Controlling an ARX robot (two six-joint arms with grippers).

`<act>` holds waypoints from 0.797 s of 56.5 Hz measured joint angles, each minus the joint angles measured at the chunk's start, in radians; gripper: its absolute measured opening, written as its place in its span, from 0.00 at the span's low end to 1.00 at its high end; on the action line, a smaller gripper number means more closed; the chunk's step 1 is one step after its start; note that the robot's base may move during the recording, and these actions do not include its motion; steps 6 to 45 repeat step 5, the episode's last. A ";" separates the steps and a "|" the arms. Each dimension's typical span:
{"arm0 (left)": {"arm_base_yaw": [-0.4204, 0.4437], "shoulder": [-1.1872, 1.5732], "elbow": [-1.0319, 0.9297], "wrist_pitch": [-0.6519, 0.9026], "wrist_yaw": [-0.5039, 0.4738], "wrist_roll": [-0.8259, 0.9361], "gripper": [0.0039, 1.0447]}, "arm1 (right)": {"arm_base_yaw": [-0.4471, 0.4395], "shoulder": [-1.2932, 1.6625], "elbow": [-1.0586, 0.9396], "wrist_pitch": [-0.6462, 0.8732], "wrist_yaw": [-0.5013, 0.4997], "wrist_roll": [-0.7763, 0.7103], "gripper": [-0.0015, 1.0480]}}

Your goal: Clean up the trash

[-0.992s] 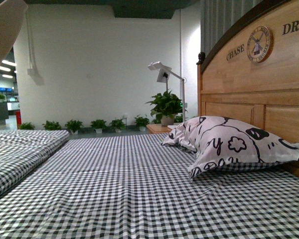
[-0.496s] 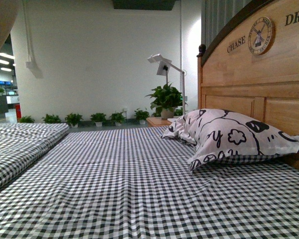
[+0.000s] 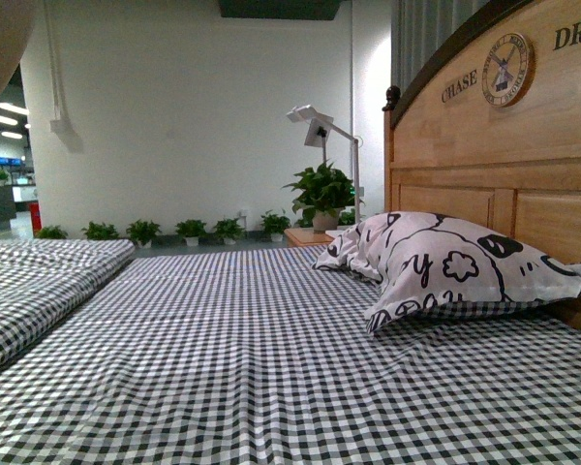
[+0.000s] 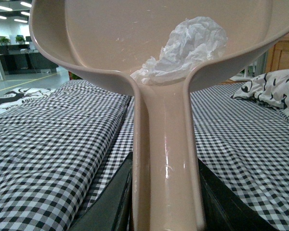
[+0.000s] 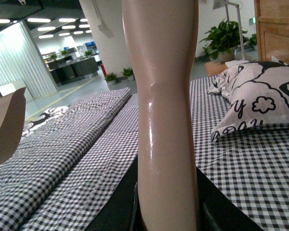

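White trash (image 4: 185, 48) at dustpan (image 4: 111, 43) rim

Bright even indoor light, ceiling strip lights (image 5: 48, 20) glowing, glare streak on beige handle (image 5: 166, 144), sharp focus

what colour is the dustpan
Pinkish beige dustpan; the left wrist view shows it best.

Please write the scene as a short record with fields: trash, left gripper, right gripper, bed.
trash: crumpled white paper wad lying inside the dustpan, near the handle
left gripper: shut on dustpan handle, pan raised above the bed
right gripper: shut on a pinkish-beige handle; its far end is out of view
bed: checkered sheet, printed pillow against the wooden headboard
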 joint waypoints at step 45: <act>0.000 0.000 0.000 0.000 0.000 0.000 0.27 | 0.000 0.000 0.000 0.000 0.000 0.000 0.19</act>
